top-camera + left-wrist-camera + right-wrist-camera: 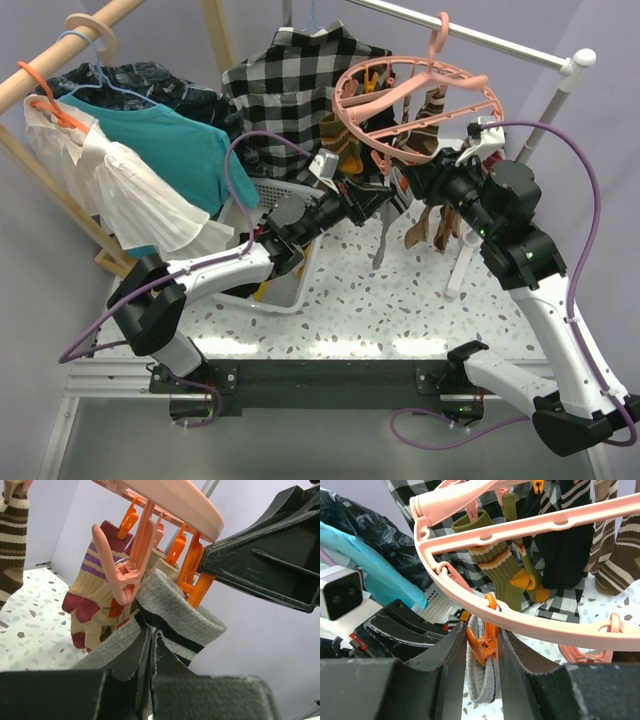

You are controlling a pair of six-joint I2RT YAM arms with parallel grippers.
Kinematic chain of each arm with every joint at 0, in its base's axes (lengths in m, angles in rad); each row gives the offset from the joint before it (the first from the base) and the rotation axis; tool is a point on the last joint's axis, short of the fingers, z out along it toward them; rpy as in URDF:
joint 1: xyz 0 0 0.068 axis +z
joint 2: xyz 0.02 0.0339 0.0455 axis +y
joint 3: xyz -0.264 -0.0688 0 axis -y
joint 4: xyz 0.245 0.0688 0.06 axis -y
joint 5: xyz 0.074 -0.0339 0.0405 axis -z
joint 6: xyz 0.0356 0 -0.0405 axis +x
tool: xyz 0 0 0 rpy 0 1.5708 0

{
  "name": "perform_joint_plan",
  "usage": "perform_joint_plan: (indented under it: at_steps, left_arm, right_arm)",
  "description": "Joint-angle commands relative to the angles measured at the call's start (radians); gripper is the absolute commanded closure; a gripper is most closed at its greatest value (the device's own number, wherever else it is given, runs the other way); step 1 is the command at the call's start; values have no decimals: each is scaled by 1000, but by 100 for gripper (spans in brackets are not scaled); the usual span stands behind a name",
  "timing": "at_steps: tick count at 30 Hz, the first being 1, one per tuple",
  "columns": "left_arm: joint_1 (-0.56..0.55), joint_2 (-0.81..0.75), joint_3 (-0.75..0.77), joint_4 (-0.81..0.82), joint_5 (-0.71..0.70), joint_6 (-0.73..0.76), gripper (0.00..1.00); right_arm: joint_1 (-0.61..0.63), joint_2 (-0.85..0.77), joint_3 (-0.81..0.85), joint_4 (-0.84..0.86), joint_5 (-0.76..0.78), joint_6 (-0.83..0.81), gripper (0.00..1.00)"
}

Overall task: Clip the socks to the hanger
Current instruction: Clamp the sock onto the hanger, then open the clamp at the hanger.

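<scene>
The salmon-pink hanger [420,85] hangs from the rail with several socks clipped under it, among them an olive one [497,570] and an argyle one [107,615]. My left gripper [151,635] is shut on the cuff of a grey sock [180,612] with black stripes. It holds the cuff up against an orange clip [192,577] under the ring. My right gripper [483,640] is shut on that orange clip [487,642], one finger pressing each side, with the grey sock [480,680] hanging just below. Both grippers meet under the ring's near-left rim [395,190].
A white mesh basket [275,200] stands behind my left arm. The black-and-white checked shirt [290,90] hangs behind it. A teal garment [170,140] and a white blouse [120,190] hang on the left rack. The white rail [480,40] slopes across the back right.
</scene>
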Motion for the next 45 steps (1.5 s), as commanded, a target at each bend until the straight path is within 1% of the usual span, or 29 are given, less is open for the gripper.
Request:
perform_joint_plan:
  at_steps: [1,12,16,17,18,19,20,21,22,24,25,27,28,31,33,34,36,38,40,45]
  left_arm:
    - [-1,4,46,129,25,-42,100]
    - [-1,-39,39,137,18,-45,99]
    - [-1,-23,52,138,30,-47,92]
    - [-1,-19,52,140,33,-50,91]
    - [-1,-19,50,141,36,-50,89]
    - [-1,-19,49,140,39,-48,83]
    - [-1,-20,46,137,39,-39,80]
    - [-1,-23,43,128,41,-31,76]
    - [-1,-28,30,121,42,-21,68]
    - [-1,-52,12,95,32,28,59]
    - [-1,-63,-11,85,27,45,52]
    - [1,-101,-36,59,6,108,45]
    - [4,-115,-58,48,1,133,39]
    - [16,-152,-82,2,2,261,29]
    - [27,-160,-83,-32,7,303,25]
    - [32,-158,-80,-38,9,333,21]
    - [38,-154,-74,-40,7,372,19]
    - [39,-134,-57,-37,4,436,13]
    - [48,-103,-31,-35,18,472,11]
    - [98,-31,45,-11,136,450,11]
  right_arm:
    - [0,-17,4,55,-32,11,100]
    - [0,-26,-11,44,14,-18,100]
    - [0,-25,-8,48,8,-17,100]
    - [0,-25,-8,48,16,-18,86]
    - [0,-26,-9,46,23,-21,77]
    - [-2,-31,-9,45,31,-24,70]
    - [-2,-32,-11,41,40,-29,56]
    - [0,-34,-8,40,52,-41,50]
    - [0,-35,-6,31,77,-47,47]
    - [0,-43,1,22,121,-61,37]
    - [-2,-46,3,14,138,-64,35]
    - [0,-55,1,11,169,-73,32]
    - [0,-57,3,3,201,-75,30]
    - [0,-60,1,-5,230,-78,25]
    - [-2,-60,0,-8,240,-78,23]
    - [0,-58,1,-8,246,-78,21]
    - [0,-57,1,-12,252,-80,20]
    - [-2,-57,1,-14,258,-80,18]
    - [-2,-57,3,-15,260,-83,18]
    - [-2,-61,7,-21,266,-92,17]
